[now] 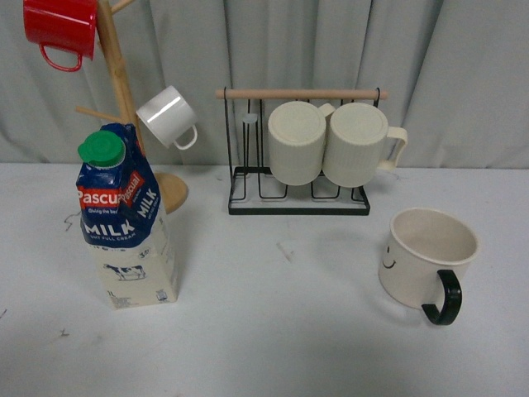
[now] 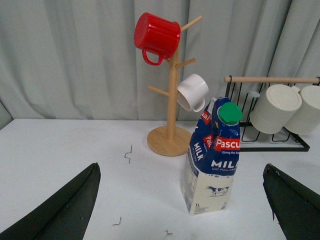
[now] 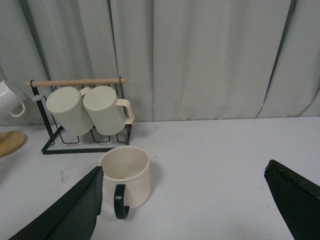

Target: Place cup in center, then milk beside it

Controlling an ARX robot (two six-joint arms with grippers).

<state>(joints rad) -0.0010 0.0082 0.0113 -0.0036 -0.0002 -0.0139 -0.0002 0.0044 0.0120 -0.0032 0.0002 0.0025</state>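
The cup [image 1: 426, 256], cream with a black handle and a smiley face, stands upright on the right of the white table, its handle towards me. The milk [image 1: 124, 219] stands upright on the left, green cap on top. Between them is bare tabletop [image 1: 281, 289] with small black marks. Neither gripper shows in the front view. In the left wrist view my left gripper [image 2: 181, 167] is open and empty, with the milk [image 2: 212, 170] ahead between its fingers. In the right wrist view my right gripper [image 3: 184, 167] is open and empty, with the cup [image 3: 127, 175] ahead beside one finger [image 3: 75, 210].
A wooden mug tree [image 1: 124, 91] stands behind the milk, holding a red mug [image 1: 59, 29] and a small white mug [image 1: 168, 117]. A black wire rack [image 1: 297, 194] at the back holds two ribbed cream mugs [image 1: 331, 142]. A grey curtain hangs behind.
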